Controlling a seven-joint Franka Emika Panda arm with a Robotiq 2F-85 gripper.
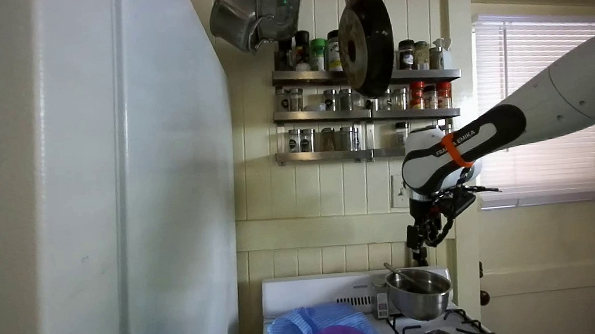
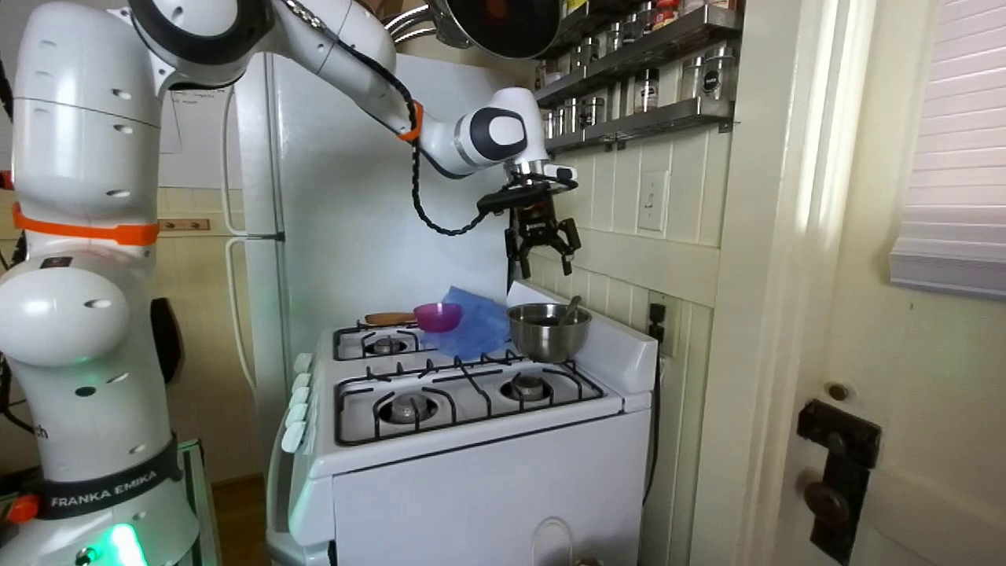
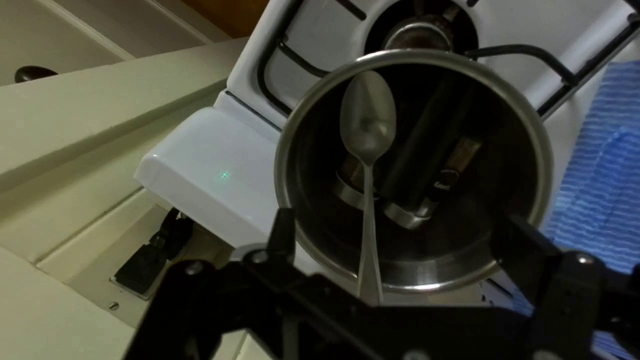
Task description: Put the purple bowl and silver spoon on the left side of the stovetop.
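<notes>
Silver pot (image 2: 548,338): our landmark, upright, circular rim turned upward; dark shapes inside are too dim for us to name.
Silver spoon (image 3: 368,115): tilted inside the pot, head within the rim, handle crossing the rim and projecting outside.
Hand (image 2: 547,269): above the pot, its two fingers (image 3: 283,235) spread wide apart; in an exterior view we see a gap between fingertips and rim, and in the wrist view the spoon's handle runs between the fingers with room on either side.
Purple bowl (image 2: 438,317): upright, well apart from the pot, to its left in both exterior views.
Blue cloth (image 2: 475,326): near the pot, on the bowl's side; the bowl overlaps the cloth, and we cannot tell whether it rests on it.
Brown thing (image 2: 389,318): farther from the pot than the bowl, kind unclear.
Stovetop (image 2: 471,431): beneath the pot; in the wrist view a burner (image 3: 420,37) shows just past the rim, and black grates (image 3: 520,49) spread away from the pot, leaving room.
Back panel (image 2: 617,350): a raised edge close behind the pot; contact between the two we cannot tell.
Steel shelves (image 1: 323,155): on the wall (image 1: 303,231) behind the pot, well above its rim.
Refrigerator (image 2: 385,196): well apart from the pot, on the bowl's side, bounding the room there.
</notes>
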